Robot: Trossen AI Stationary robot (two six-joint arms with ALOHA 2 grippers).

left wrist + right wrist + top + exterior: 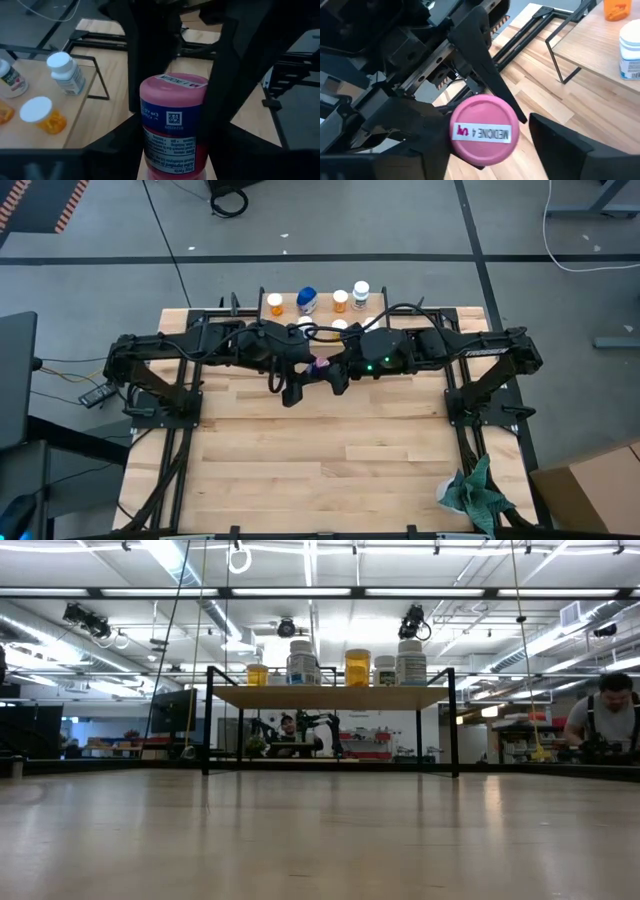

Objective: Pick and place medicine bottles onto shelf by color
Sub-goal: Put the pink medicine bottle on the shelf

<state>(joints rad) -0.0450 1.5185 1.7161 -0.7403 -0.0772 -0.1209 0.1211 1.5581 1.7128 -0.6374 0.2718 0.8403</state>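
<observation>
The shelf (pixel 312 318) stood at the far edge of the table (pixel 320 450) and carried the medicine bottles upright: in the high view a far row ran left to right as an orange bottle (pixel 275 303), a blue-topped bottle (pixel 307 300), a second orange bottle (pixel 340 301) and a white bottle (pixel 361 293), with three more white caps half hidden under the arms nearer in. What the bottles held could not be made out, beyond the amber tint of the orange ones in the low view. Just in front of the shelf, above mid-table, the two arms met at a pink bottle (pixel 172 125). The left gripper (pixel 172 150) was clamped on its body, dark fingers on either side, and held it tilted well over, with the cap end toward the right gripper. The cap label read "MEDICINE 4" (pixel 482 133); the side label bore a square code and small print too fine to read. The right gripper (pixel 485 150) straddled the same cap with its fingers spread, seemingly not touching it. A green cloth (pixel 478 495) lay at the table's near right corner.
</observation>
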